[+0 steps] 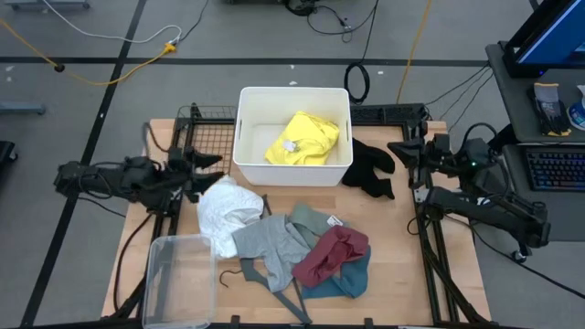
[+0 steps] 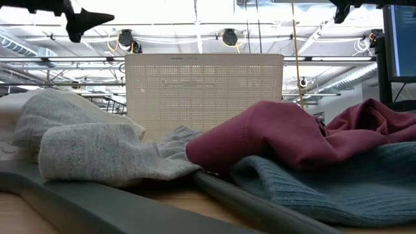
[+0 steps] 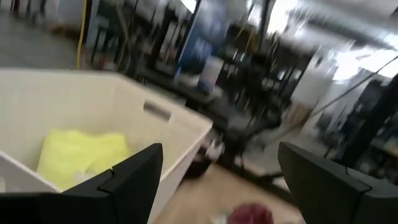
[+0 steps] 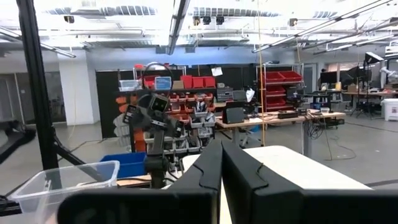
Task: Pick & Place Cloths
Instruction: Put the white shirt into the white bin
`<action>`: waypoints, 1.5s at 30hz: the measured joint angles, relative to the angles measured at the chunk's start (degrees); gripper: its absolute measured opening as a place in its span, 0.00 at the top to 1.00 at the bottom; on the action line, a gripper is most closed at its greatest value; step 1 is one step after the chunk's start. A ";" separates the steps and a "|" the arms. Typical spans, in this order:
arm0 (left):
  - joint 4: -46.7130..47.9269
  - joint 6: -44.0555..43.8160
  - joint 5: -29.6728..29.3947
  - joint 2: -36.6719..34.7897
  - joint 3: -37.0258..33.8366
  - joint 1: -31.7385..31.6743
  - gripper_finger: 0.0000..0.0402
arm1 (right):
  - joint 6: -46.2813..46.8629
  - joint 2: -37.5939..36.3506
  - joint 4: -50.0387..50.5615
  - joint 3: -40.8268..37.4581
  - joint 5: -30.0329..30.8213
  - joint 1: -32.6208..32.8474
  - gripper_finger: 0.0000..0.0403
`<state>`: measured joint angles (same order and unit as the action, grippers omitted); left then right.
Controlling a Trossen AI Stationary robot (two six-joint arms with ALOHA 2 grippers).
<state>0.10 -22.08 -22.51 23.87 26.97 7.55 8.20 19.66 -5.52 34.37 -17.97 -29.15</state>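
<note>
Left gripper (image 1: pixel 212 168) spread wide, empty, beside white bin (image 1: pixel 245 137) holding yellow cloth (image 1: pixel 303 139). Right gripper (image 1: pixel 399 149) pressed closed, empty, near black cloth (image 1: pixel 371 166).

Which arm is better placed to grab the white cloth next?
Probably the left. The left gripper hangs with jaws open high up near the white cloth at the table's left side, while the right gripper, jaws shut, sits across the table beyond the black cloth.
</note>
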 joint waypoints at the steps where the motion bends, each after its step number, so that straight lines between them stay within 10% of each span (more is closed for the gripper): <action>1: 2.50 -0.80 0.20 1.78 1.88 0.00 0.19 | -0.08 -0.17 -0.02 -0.20 0.21 0.00 1.00; 24: 54.28 -33.03 18.59 30.83 28.99 -0.02 0.19 | -3.31 -0.52 -0.04 -0.77 1.63 -0.02 1.00; 45: 55.26 -37.76 21.98 33.05 28.97 0.00 0.19 | -3.09 -0.51 -0.03 -0.77 1.54 -0.02 1.00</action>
<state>55.37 -59.84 -0.54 56.92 55.94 7.55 5.10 19.14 -5.55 33.61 -16.43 -29.17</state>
